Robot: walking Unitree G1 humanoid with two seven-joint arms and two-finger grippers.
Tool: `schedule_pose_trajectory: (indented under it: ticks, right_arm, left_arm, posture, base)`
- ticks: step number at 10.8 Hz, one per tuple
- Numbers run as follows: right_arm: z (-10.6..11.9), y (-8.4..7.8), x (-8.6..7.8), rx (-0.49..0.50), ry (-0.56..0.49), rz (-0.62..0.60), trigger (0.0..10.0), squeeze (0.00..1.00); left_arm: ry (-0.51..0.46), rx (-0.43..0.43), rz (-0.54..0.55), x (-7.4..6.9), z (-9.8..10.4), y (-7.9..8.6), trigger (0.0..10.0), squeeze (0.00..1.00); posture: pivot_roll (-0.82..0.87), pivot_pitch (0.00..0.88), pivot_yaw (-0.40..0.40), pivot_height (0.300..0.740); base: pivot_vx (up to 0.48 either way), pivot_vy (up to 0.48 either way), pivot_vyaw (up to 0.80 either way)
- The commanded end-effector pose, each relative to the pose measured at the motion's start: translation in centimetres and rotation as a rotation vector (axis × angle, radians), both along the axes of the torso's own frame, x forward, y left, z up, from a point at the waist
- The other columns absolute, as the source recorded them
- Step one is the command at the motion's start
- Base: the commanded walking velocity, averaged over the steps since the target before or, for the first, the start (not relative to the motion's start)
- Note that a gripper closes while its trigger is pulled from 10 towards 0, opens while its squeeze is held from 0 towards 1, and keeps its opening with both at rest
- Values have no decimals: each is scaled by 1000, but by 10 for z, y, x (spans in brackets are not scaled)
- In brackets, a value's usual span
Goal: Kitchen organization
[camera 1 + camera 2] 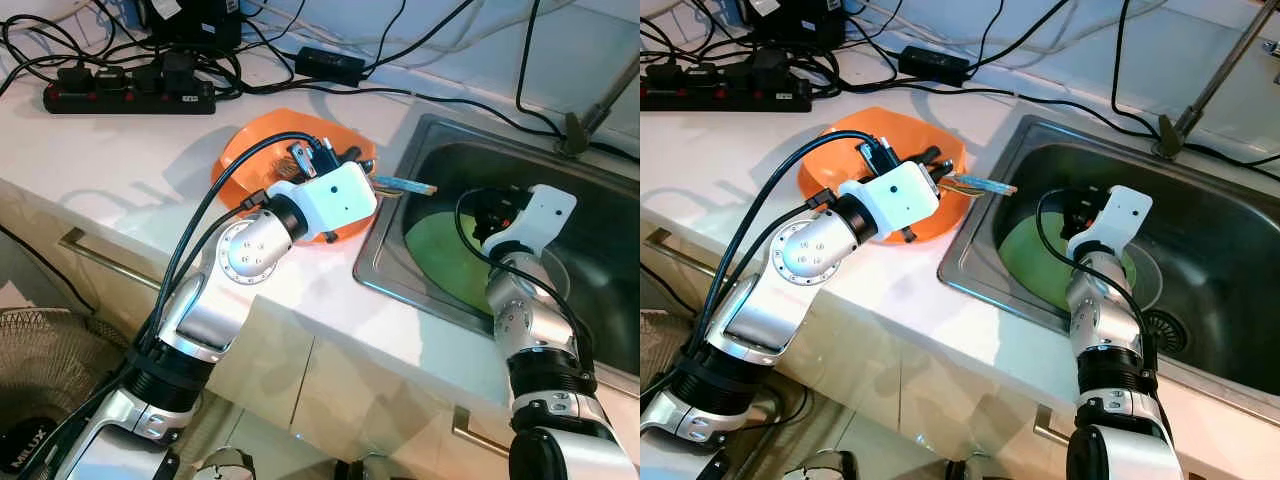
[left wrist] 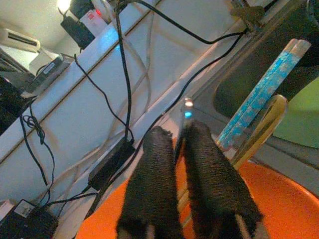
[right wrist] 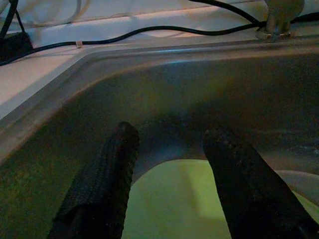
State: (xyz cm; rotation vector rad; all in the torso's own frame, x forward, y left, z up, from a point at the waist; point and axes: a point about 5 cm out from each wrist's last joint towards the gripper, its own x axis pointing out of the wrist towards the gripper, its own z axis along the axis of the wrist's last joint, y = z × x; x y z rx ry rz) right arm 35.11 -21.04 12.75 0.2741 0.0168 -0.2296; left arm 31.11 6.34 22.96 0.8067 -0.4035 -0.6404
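An orange plate (image 1: pixel 255 140) lies on the white counter beside the sink (image 1: pixel 398 290). My left gripper (image 2: pixel 178 134) hovers over the plate's far side, shut on a thin metal utensil (image 2: pixel 185 113) that stands up between the fingers. Blue patterned chopsticks (image 1: pixel 405 184) and a yellowish stick (image 2: pixel 259 132) reach from the plate out over the sink's rim. Down in the sink, my right gripper (image 3: pixel 172 134) is open with nothing between its fingers, just above a green plate (image 1: pixel 1025 265).
A black power strip (image 1: pixel 125 97), an adapter (image 1: pixel 330 65) and many cables crowd the back of the counter. The faucet (image 1: pixel 590 118) stands behind the sink. A white dish (image 1: pixel 1150 280) lies by the green plate. A fan (image 1: pixel 40 365) stands on the floor at left.
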Motion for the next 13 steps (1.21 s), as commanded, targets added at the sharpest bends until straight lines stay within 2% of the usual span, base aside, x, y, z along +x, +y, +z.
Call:
schedule_pose_trajectory:
  ticks: [1, 5, 7, 8, 9, 10, 11, 12, 13]
  right_arm:
    - [0, -3, 0, 5, -3, -17, 10000, 0]
    - [1, -3, 1, 5, -2, -14, 10000, 0]
    - [1, -1, 2, 7, -3, -11, 10000, 0]
    - [1, -1, 2, 7, -3, -10, 10000, 0]
    - [1, -1, 2, 7, -2, -8, 10000, 0]
    - [1, 0, 3, 8, -3, -5, 10000, 0]
    - [1, 0, 3, 8, -3, -3, 10000, 0]
    - [1, 0, 3, 9, -3, -4, 10000, 0]
    - [1, 0, 3, 8, -3, -4, 10000, 0]
  left_arm:
    - [-6, -19, -6, -1, 2, -1, 0, 0]
    - [-54, -19, 66, 9, 20, 18, 0, 0]
    - [-119, 19, 99, 11, 41, 27, 0, 0]
    - [-137, 13, 108, 12, 52, 30, 0, 0]
    - [-85, -52, 102, 12, 63, 32, 0, 0]
    - [4, -118, 47, 9, 62, 28, 3725, 0]
    - [54, -157, 25, 7, 60, 26, 10000, 0]
    - [80, -204, -6, 4, 65, 25, 10000, 0]
    - [65, -250, -10, 4, 76, 27, 10000, 0]
  posture:
    - [43, 66, -120, 740]
    - [44, 67, -123, 740]
    - [44, 67, -123, 740]
    - [48, 65, -126, 740]
    - [51, 63, -128, 740]
    - [53, 63, -128, 740]
    - [52, 62, -127, 740]
    - [51, 61, -126, 740]
    - [51, 60, -126, 740]
  base:
    - [0, 0, 0]
    - [0, 0, 0]
    - [0, 0, 0]
    - [0, 0, 0]
    - [0, 0, 0]
    - [0, 0, 0]
    - [0, 0, 0]
    - [0, 0, 0]
    - [0, 0, 0]
